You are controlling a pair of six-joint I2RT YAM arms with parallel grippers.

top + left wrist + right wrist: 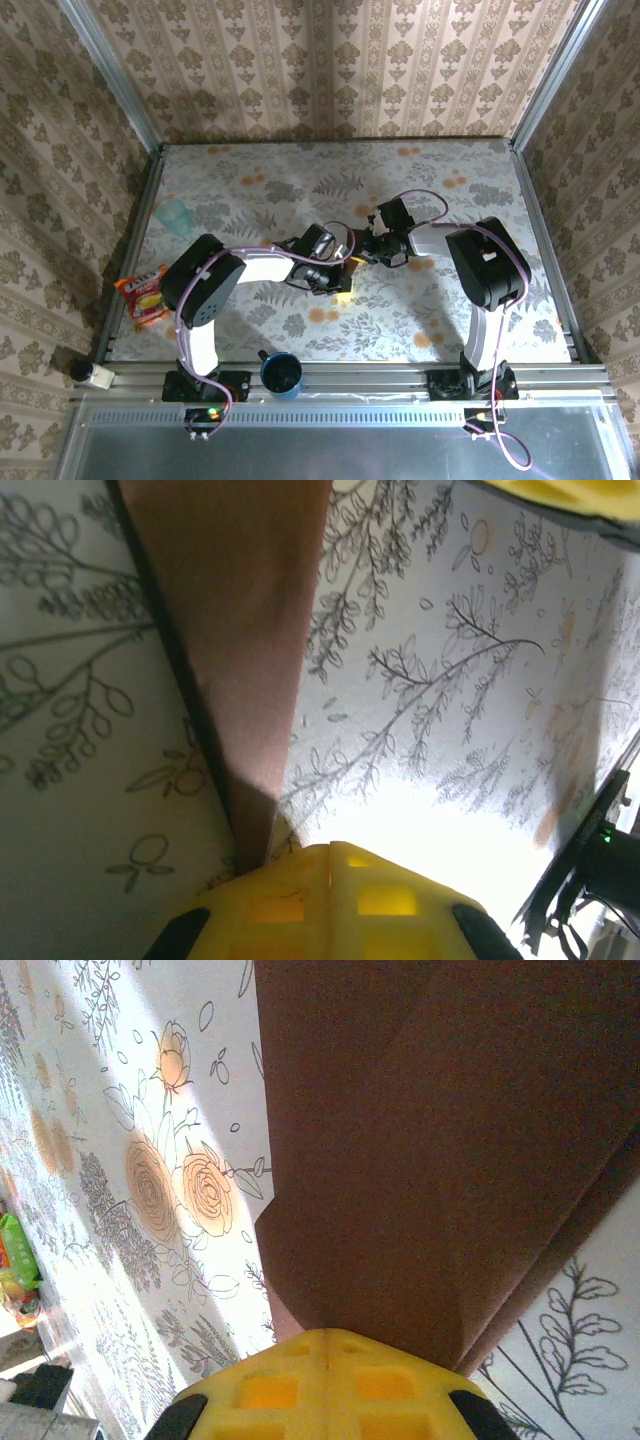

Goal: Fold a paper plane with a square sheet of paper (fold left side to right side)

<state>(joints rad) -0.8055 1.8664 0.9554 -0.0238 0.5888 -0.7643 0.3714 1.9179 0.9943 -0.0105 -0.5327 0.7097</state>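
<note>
The dark reddish-brown paper [352,264] lies folded on the flowered table between my two grippers, mostly hidden by them in the top view. My left gripper [343,282] is shut. In the left wrist view the paper [235,610] narrows to a strip that runs under the closed yellow tips of the left gripper [330,848]. My right gripper [362,252] is shut too. In the right wrist view the paper [440,1130] shows several overlapping folded layers, and its near edge meets the closed tips of the right gripper [328,1333]. The paper is most likely pinched between the right jaws.
A blue cup [282,372] stands at the near edge between the arm bases. An orange snack packet [143,296] lies at the left edge, with a pale green cup [174,215] further back. Metal rails and patterned walls ring the table.
</note>
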